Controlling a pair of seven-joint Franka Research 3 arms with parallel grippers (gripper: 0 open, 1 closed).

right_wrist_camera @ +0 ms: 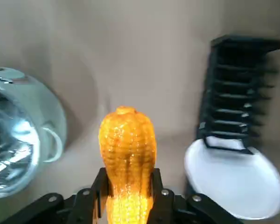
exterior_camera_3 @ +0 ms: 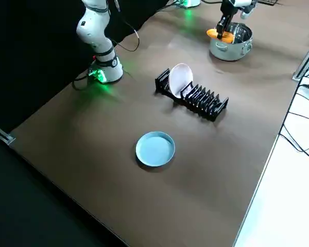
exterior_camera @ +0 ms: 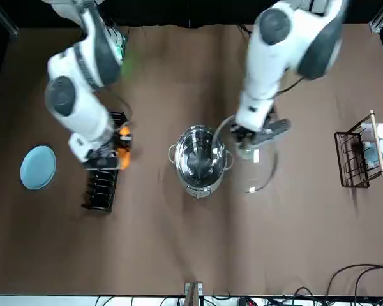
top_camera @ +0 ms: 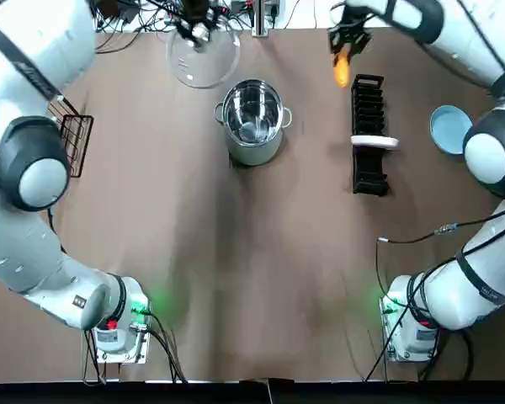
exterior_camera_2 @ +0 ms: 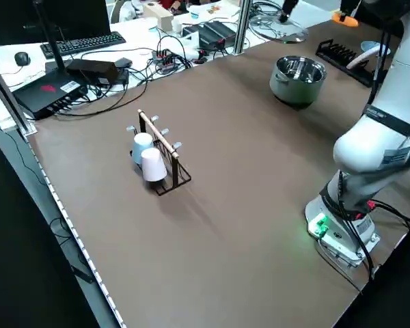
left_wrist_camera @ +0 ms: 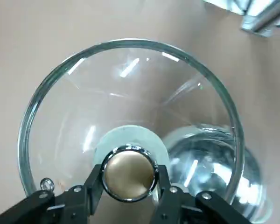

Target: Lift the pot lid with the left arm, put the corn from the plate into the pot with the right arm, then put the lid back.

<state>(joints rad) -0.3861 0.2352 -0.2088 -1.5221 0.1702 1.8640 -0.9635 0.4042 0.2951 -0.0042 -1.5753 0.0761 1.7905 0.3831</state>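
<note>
Fingers (right_wrist_camera: 97, 190) of the right gripper (right_wrist_camera: 128, 189) pinch the ribbed, tapering corn (right_wrist_camera: 127, 144) above the table (top_camera: 236, 269), between steel pot (top_camera: 252, 118) and black slatted rack (top_camera: 369, 139). The left gripper (left_wrist_camera: 129, 186) fingers (left_wrist_camera: 89, 191) clamp the glass lid (left_wrist_camera: 130, 88) by its polished round knob (left_wrist_camera: 129, 170), beside the pot. We judge either rounded surface may slip, dropping corn short of the rim.

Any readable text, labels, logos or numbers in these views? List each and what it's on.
No text is legible anywhere.
Too small to read: small dark sticker on the left arm.
Too small to read: dark band label on the right arm.
Blurred, unreadable: red mark on the black box on the desk.
No print visible: clear glass pot lid in the left gripper; yellow corn cob in the right gripper.
</note>
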